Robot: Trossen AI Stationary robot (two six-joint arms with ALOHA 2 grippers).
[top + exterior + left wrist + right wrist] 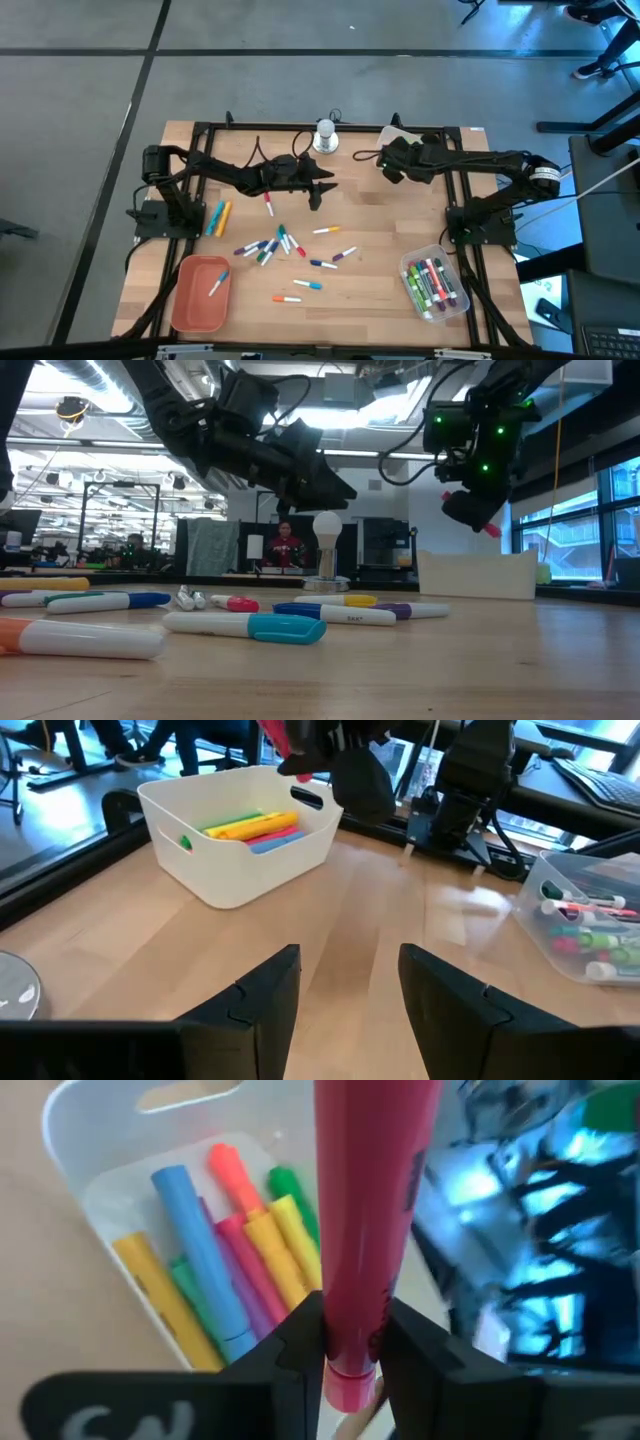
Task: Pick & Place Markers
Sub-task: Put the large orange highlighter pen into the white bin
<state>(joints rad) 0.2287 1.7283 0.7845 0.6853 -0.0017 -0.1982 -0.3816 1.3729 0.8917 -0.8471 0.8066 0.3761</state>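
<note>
One marker held: fat pink marker [362, 1230], squeezed in the right gripper [345, 1342] above the white bin [75, 1140].
Bin markers: about eight, bright colours.
Left gripper [345, 985]: fingers apart, holding nothing, over the table [400, 910].

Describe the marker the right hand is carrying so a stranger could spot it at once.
Find the white bin at the table's far edge. Above it, the right hand is shut on a thick pink marker. It alone is off the table; the other thick markers lie inside the bin.

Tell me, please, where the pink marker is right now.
The pink marker is clamped in the right gripper, held in the air above the white bin of highlighters at the table's far right side.
</note>
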